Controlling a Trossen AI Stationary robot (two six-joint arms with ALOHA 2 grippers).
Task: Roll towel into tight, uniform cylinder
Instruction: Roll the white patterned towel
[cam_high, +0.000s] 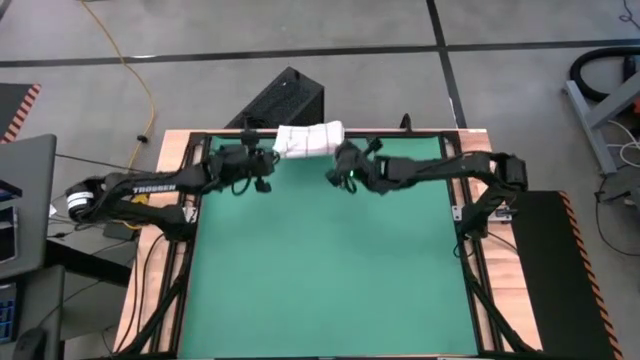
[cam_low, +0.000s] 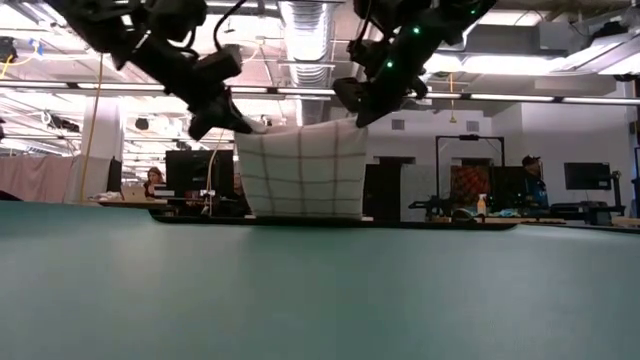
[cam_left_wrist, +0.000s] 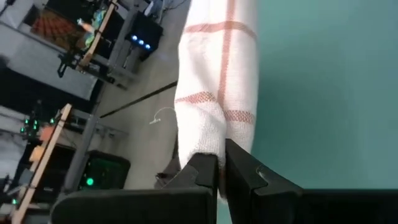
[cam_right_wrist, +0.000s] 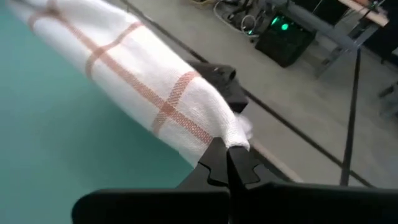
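Observation:
The towel (cam_high: 308, 139), white with red-brown grid lines, hangs as a sheet (cam_low: 303, 170) over the far edge of the green mat (cam_high: 320, 270). My left gripper (cam_high: 268, 156) is shut on its upper left corner. My right gripper (cam_high: 338, 160) is shut on its upper right corner. In the low view the left gripper (cam_low: 238, 124) and the right gripper (cam_low: 358, 112) show above the cloth. The towel's lower edge (cam_low: 305, 213) reaches down to the mat's far edge. My left gripper pinches the towel's bunched corner (cam_left_wrist: 205, 144) between its two fingertips (cam_left_wrist: 202, 167), coming from the table's left and slanting down. The cloth hangs below the hold. My right gripper pinches the opposite bunched corner (cam_right_wrist: 231, 133) between its fingertips (cam_right_wrist: 214, 158), coming from the table's right and slanting down. The top edge (cam_low: 300, 128) between the two holds runs nearly straight.
A black box (cam_high: 288, 97) stands on the floor just beyond the table's far edge. Black frame rails (cam_high: 470, 240) run along the mat's sides. The green mat lies bare toward the near edge. People sit at desks (cam_low: 152, 180) in the room behind.

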